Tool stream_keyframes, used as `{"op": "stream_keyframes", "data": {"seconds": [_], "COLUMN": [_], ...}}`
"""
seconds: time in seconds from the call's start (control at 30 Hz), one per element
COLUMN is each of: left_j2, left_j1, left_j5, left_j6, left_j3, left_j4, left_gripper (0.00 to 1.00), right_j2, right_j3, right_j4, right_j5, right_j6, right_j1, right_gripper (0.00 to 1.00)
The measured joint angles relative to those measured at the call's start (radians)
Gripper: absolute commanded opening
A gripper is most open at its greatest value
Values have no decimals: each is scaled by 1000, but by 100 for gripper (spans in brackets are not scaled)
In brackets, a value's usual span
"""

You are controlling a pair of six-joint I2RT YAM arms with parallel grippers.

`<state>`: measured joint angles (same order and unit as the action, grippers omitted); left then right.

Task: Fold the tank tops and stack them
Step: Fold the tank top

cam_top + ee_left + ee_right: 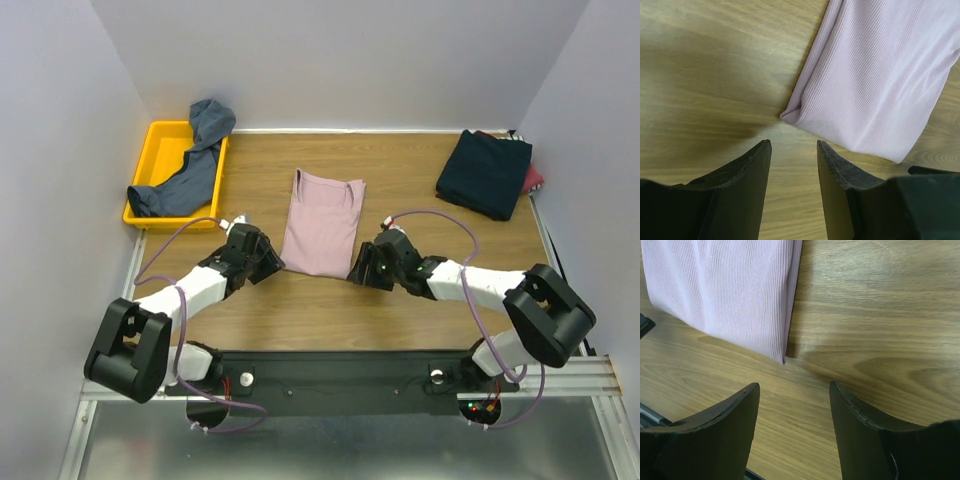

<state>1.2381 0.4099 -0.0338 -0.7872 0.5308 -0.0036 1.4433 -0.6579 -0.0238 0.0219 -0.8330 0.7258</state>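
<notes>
The pink tank top [323, 222] lies in the middle of the tabletop [420, 300], already folded lengthwise into a narrow strip with the straps at the far end and the hem toward the arms. The left jaws stand partly open and empty just short of its near-left corner. The right jaws are also parted with nothing between them, just short of the near-right corner (in both wrist views bare wood shows in the gap).

The fabric is a thin ribbed knit. It looks light, limp and a little stretchy, so it should sag between two grips and hold no shape of its own. The layers sit loosely on each other and could slide apart if only the top one is caught.

The best holds seem to be the two near corners. Each pinch should go low against the wood so every layer is taken, and the two corners should lift together to keep the hem straight. At the left corner the folded edge rolls up a little, which gives an easy lip.

A blue-grey tank top [195, 165] hangs half out of the yellow tray [165, 150] at far left. A folded dark navy tank top [485, 172] sits at far right with a red one [536, 180] peeking from beneath it, and that is probably the stack.
</notes>
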Motion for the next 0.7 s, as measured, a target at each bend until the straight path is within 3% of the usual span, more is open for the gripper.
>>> {"op": "stream_keyframes", "data": {"seconds": [0.4, 0.47, 0.6, 0.63, 0.7], "left_j2": [140, 151, 172, 180, 186], "left_j1": [-7, -7, -8, -8, -8], "left_j5": [-29, -29, -30, -31, -36], "left_j6": [21, 19, 14, 14, 9], "left_j3": [0, 0, 0, 0, -1], "left_j4": [172, 190, 214, 219, 225], "left_gripper": [49, 43, 24, 15, 4], "right_j2": [92, 111, 143, 155, 163], "right_j3": [12, 11, 7, 5, 4], "right_j4": [166, 198, 244, 253, 259], "right_j5": [20, 23, 31, 35, 42], "right_j6": [-93, -106, -119, -122, -124], "right_j1": [22, 27, 36, 36, 36], "right_gripper": [58, 58, 39, 29, 22]}}
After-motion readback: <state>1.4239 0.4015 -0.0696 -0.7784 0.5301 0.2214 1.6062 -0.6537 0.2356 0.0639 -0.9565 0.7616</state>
